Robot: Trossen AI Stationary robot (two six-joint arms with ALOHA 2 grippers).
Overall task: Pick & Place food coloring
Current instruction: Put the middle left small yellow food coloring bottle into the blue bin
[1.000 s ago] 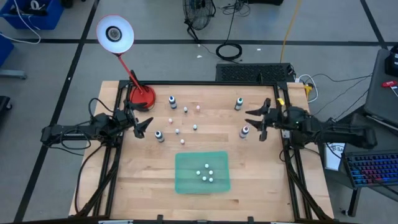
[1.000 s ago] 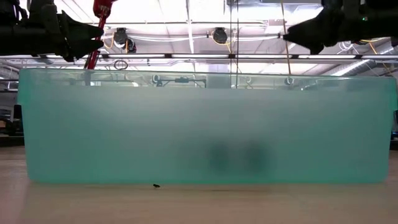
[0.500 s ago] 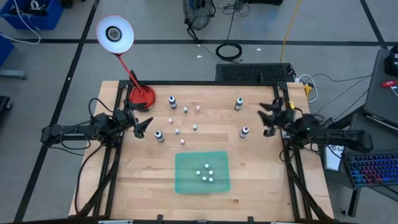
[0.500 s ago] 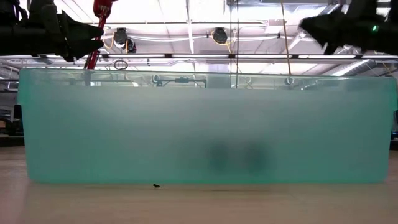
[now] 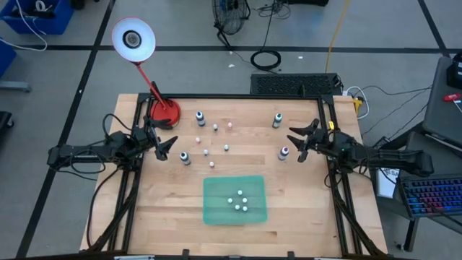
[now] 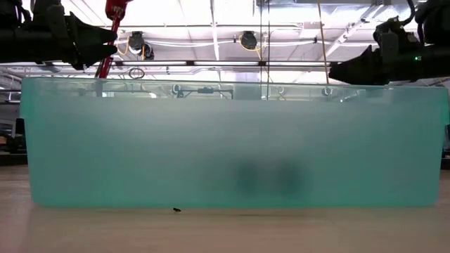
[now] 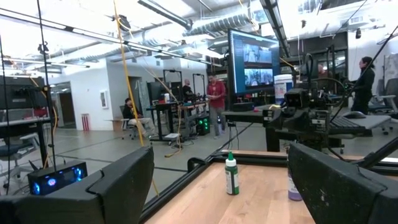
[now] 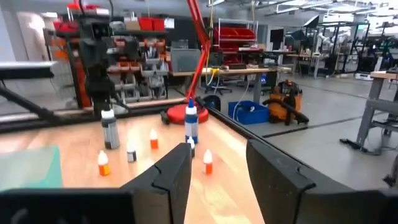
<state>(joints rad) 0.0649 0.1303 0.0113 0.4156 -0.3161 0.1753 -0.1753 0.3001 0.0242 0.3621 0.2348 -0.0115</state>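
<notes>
Around the green bin point(image 5: 216, 209): four larger bottles point(image 5: 199, 115), six tiny bottles point(image 5: 215, 128); inside it, four white-capped bottles point(image 5: 240, 201).

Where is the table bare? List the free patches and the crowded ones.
Free: the table left of the bin, the stretch right of it, and the strip along the near edge. Crowded: between the lamp base and the right gripper, where loose bottles stand scattered.

no readable text, labels or signs
</notes>
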